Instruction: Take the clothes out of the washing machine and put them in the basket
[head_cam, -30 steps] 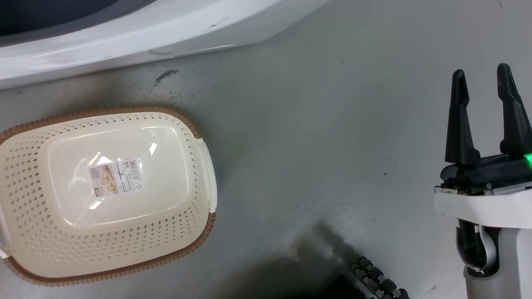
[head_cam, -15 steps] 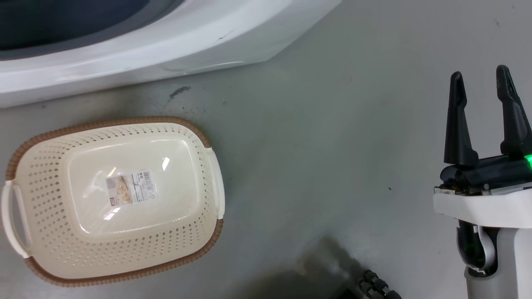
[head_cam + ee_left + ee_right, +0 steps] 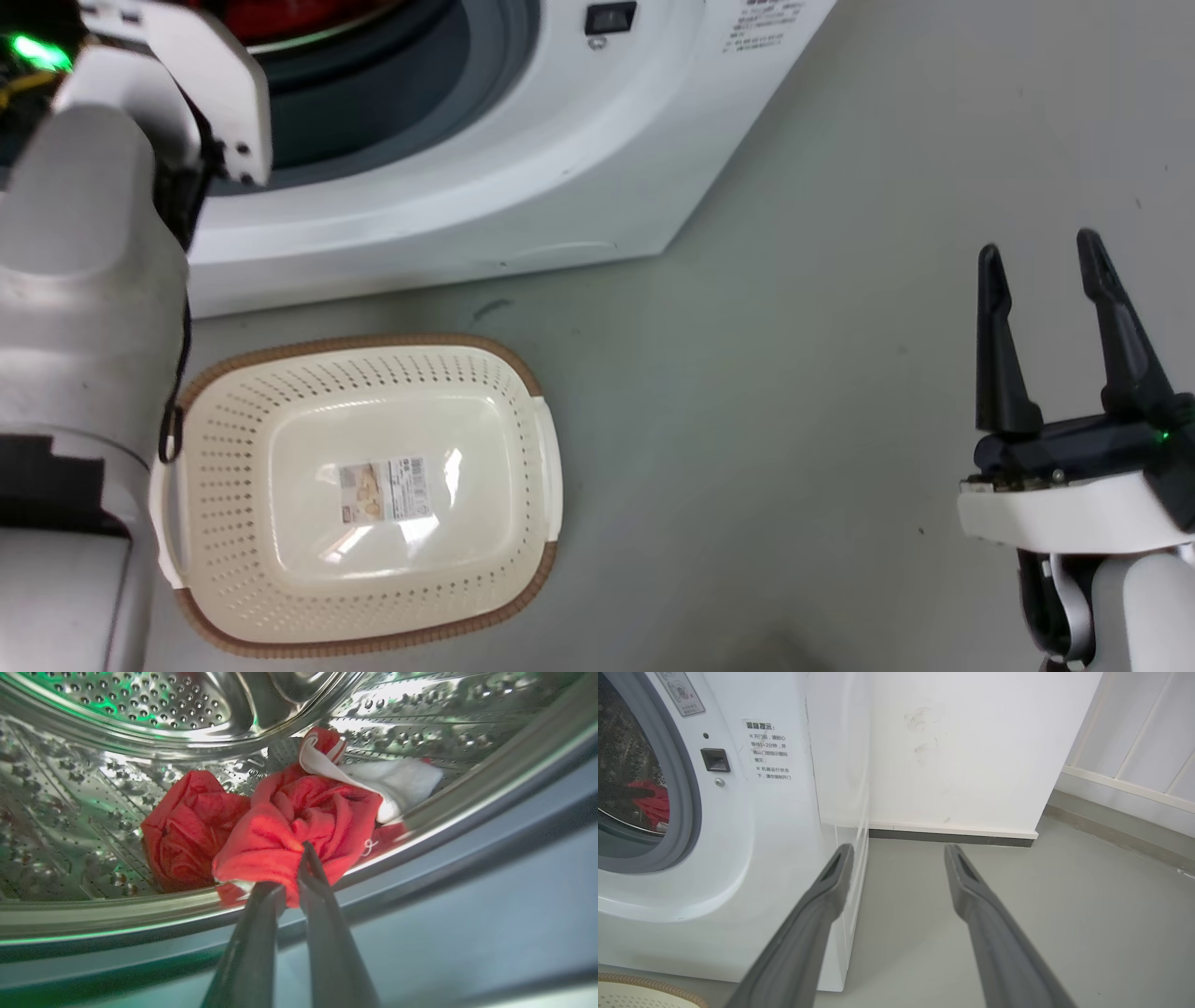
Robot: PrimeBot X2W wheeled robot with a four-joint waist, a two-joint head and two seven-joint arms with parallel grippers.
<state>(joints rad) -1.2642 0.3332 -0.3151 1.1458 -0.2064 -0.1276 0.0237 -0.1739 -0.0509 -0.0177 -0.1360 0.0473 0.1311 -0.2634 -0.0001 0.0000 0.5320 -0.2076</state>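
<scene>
Inside the washing machine's (image 3: 523, 177) steel drum (image 3: 140, 714) lie the clothes. One red garment with a white panel (image 3: 322, 812) sits at the drum's front lip, and my left gripper (image 3: 289, 868) is shut on its near fold. A second red bundle (image 3: 187, 830) rests just left of it. My left forearm (image 3: 84, 280) reaches into the porthole, where red cloth (image 3: 289, 14) shows. The cream basket (image 3: 233, 523) stands on the floor below the machine with nothing in it. My right gripper (image 3: 1038, 245) hovers open over bare floor at the right, holding nothing.
Grey floor (image 3: 747, 420) spreads between the basket and my right arm. In the right wrist view my right gripper (image 3: 899, 851) points past the machine's right side (image 3: 784, 812) towards a white wall (image 3: 971, 742) with a dark skirting strip. The basket's rim (image 3: 644, 982) shows at the bottom left.
The head camera has tilted up, bringing the porthole and my left arm into view. The basket lies where it was, and the right gripper stays open.
</scene>
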